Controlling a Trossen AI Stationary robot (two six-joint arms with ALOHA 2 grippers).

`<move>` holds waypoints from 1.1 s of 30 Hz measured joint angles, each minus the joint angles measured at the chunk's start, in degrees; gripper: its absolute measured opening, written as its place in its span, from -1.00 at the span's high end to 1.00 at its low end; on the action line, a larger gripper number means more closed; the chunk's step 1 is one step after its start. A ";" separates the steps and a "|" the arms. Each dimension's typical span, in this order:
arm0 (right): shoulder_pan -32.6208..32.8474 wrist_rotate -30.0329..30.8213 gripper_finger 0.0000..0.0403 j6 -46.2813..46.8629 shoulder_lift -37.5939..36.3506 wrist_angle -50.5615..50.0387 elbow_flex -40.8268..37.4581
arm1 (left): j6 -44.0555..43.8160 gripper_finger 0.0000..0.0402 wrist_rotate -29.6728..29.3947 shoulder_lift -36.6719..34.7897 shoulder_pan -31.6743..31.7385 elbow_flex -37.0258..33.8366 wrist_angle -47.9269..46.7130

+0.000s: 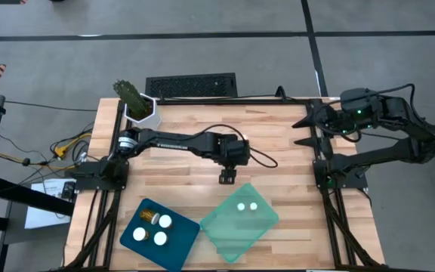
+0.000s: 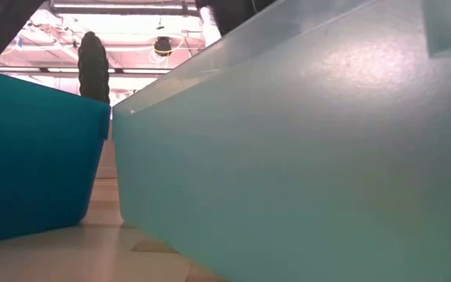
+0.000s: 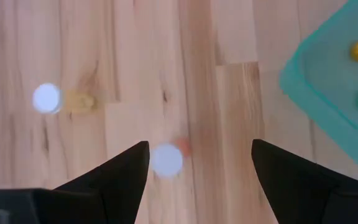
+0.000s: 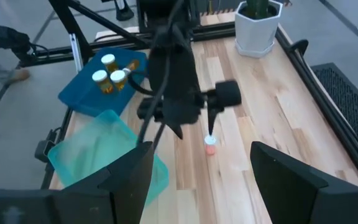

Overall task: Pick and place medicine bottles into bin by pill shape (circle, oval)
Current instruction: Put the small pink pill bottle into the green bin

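My left gripper (image 3: 197, 180) hangs spread above a small amber bottle (image 3: 166, 159) standing white cap up on the bare table (image 1: 278, 136), beside the green bin (image 1: 236, 227). It looks light, rigid and slick, so I judge it best pinched across the body below the cap. Open wood surrounds it. A second bottle (image 3: 61, 99) lies farther off. My right gripper (image 4: 197, 180) waits spread at the table's right edge.

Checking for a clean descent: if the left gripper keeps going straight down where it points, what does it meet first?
Likely the small white-capped bottle standing on the wooden table, between the open fingers of the left gripper. Depth is unclear; it sits nearer one finger.
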 joint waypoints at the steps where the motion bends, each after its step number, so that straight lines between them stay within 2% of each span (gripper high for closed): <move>1: 0.00 0.00 -0.40 0.02 -0.26 0.00 0.00 | 0.85 -0.38 0.06 -0.08 0.28 -1.45 2.07; 6: -0.04 0.02 -0.40 1.05 -0.63 0.33 0.00 | 3.07 -0.38 0.02 -0.21 1.87 -7.20 10.63; 15: -0.04 0.19 -0.40 2.57 -1.33 0.35 -0.04 | 4.22 -0.38 4.65 -0.25 5.89 -12.50 12.76; 20: -0.04 0.24 -0.40 2.61 -1.24 0.39 -0.04 | 4.77 -0.36 5.23 -0.23 6.28 -13.74 14.50; 24: -0.04 0.24 -0.40 2.60 -1.26 0.42 -0.04 | 5.69 -0.21 7.27 -0.25 6.11 -13.66 14.44; 33: -0.04 0.26 -0.40 2.60 -1.22 0.48 -0.04 | 6.07 0.26 7.20 -0.25 5.99 -13.66 14.34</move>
